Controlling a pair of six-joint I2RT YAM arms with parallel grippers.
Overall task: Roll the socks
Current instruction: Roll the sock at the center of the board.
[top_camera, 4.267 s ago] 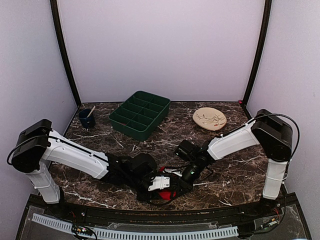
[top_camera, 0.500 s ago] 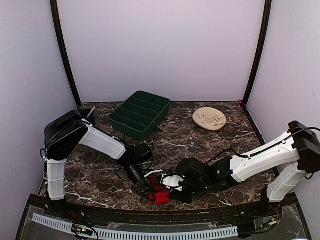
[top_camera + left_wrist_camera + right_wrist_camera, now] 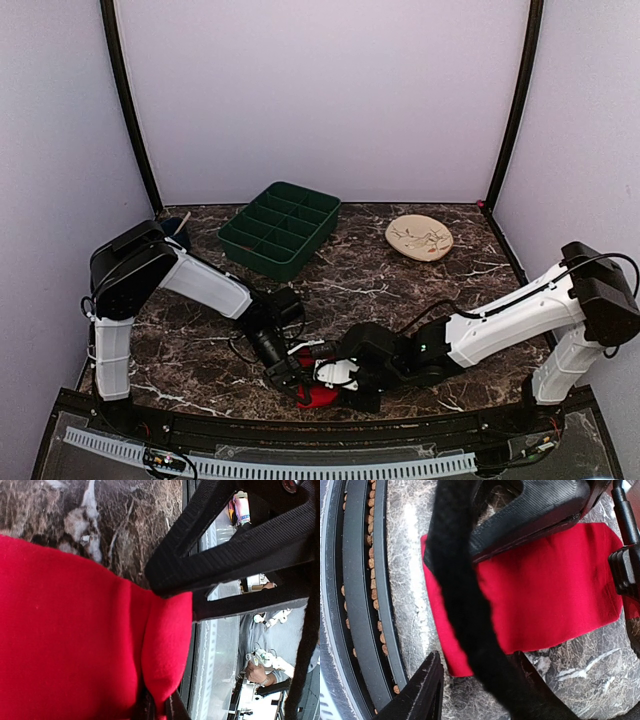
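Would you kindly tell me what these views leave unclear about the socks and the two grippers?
- Top external: the socks are mostly covered by the left gripper and the right gripper; whether there is one sock or two cannot be told.
- Left wrist: red fabric runs off the left and bottom edges; whether the jaws clamp it is unclear.
- Right wrist: a black cable crosses the fabric.
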